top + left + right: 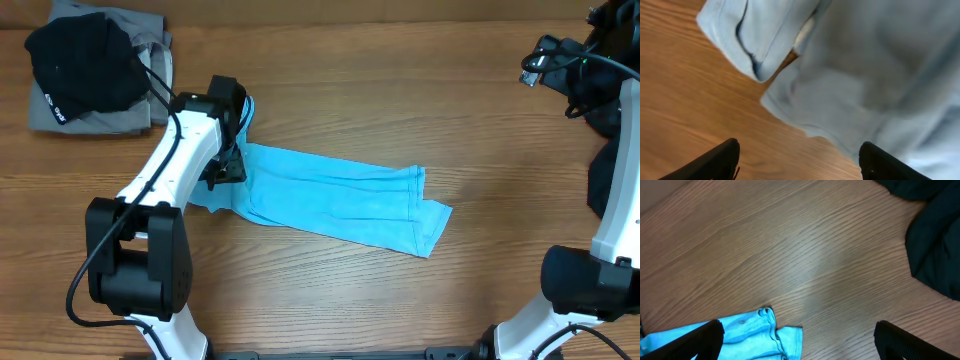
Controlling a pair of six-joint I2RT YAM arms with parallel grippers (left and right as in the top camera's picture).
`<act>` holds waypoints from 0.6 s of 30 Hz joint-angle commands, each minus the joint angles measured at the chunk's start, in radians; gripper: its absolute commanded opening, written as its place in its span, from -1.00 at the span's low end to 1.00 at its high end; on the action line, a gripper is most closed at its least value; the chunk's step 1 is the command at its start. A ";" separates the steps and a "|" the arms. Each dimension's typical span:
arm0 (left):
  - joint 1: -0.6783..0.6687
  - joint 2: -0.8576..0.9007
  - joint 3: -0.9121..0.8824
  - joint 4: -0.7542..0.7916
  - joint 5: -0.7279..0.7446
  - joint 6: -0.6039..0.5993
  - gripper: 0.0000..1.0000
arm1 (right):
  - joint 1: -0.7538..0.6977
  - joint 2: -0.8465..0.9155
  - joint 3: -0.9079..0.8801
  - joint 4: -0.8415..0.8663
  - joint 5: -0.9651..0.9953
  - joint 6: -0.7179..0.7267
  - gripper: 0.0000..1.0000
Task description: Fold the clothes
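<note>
The left gripper (228,168), jaws spread, hangs over the left end of the light-blue T-shirt (335,200), which stretches rightward; the right gripper (797,342), also spread, sits well apart.

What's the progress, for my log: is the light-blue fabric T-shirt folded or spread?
Partly folded: the light-blue T-shirt lies as a long narrow strip, layers overlapping at one end.
</note>
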 commanded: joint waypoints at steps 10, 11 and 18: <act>0.037 -0.002 -0.092 0.079 0.016 0.004 0.52 | -0.005 -0.008 0.000 0.006 0.010 0.004 1.00; 0.045 -0.002 -0.092 0.082 0.016 0.004 0.52 | -0.005 -0.008 0.000 0.006 0.010 0.004 1.00; 0.119 -0.002 -0.092 0.092 0.058 0.004 0.52 | -0.005 -0.008 0.000 0.006 0.010 0.004 1.00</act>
